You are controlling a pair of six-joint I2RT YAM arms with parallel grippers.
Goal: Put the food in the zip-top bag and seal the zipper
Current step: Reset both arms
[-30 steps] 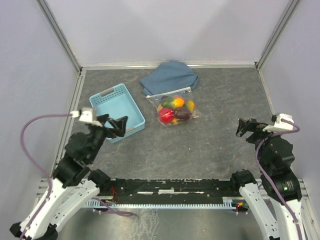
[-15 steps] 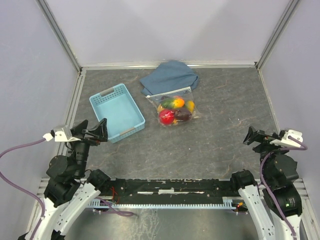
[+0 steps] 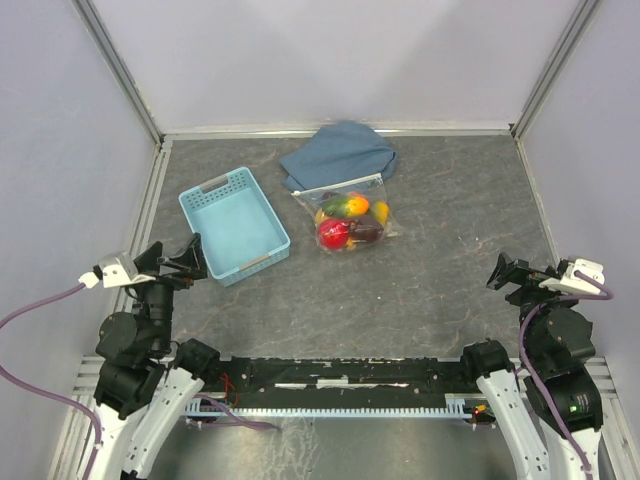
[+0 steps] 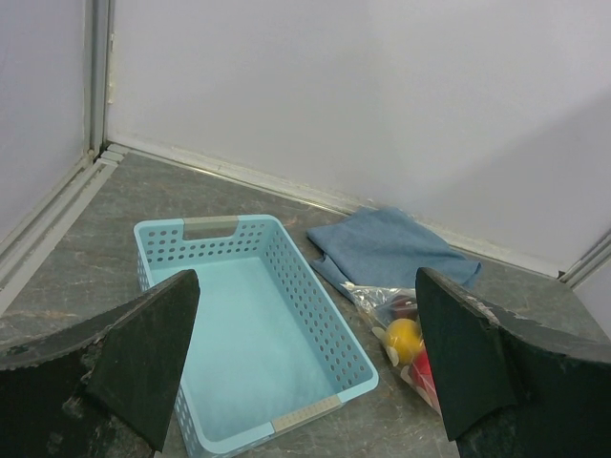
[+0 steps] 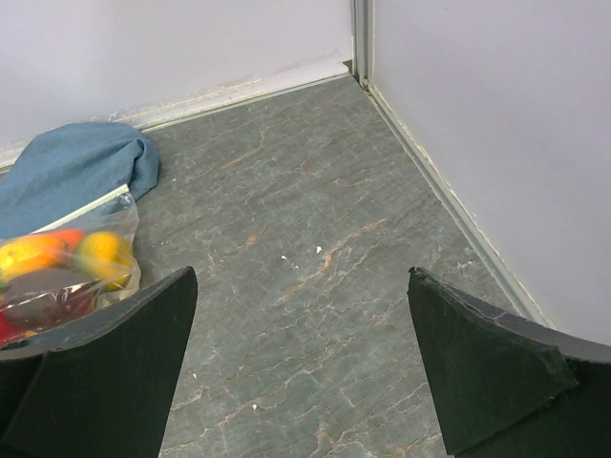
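Observation:
The zip-top bag (image 3: 350,214) lies flat at mid-table with the food (image 3: 333,232) inside it: red, orange, yellow, green and dark purple toy fruits. Its zipper (image 3: 340,185) runs along the far edge, against the blue cloth; I cannot tell whether it is sealed. My left gripper (image 3: 176,262) hovers open and empty near the basket's front-left corner. In the left wrist view the bag (image 4: 382,301) and a yellow fruit (image 4: 405,337) show beside the right finger. My right gripper (image 3: 518,272) is open and empty at the near right, far from the bag (image 5: 57,277).
An empty light-blue basket (image 3: 262,205) stands left of the bag. A folded blue cloth (image 3: 340,152) lies behind the bag near the back wall. Metal rails and white walls bound the grey tabletop on the left, back and right.
Both arms have drawn back toward the near edge. The left gripper moved left, away from the basket's front. The right gripper retreated to the near right. Bag and fruits stayed put.

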